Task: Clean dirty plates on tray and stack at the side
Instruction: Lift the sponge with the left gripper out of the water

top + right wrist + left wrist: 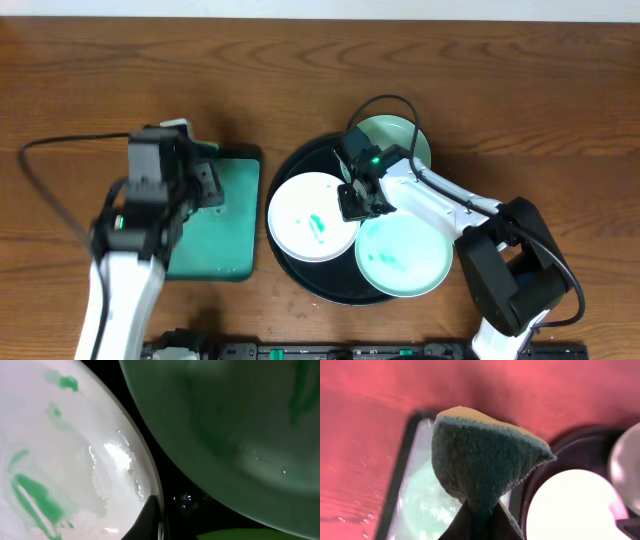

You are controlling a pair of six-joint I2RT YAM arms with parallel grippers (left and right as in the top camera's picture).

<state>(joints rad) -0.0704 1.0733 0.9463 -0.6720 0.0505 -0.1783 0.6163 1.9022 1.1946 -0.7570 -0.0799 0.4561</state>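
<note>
Sponge [480, 460] clamped in left pincer [478, 519]; closed right pincer [150, 521] touches white plate [60, 460].

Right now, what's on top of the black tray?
Three plates: white plate, near mint plate, far mint plate. The right arm hides the tray's middle and part of the far one.

Black tray [318, 158], green-smeared white plate [310, 215], teal sponge [480, 460]
</note>
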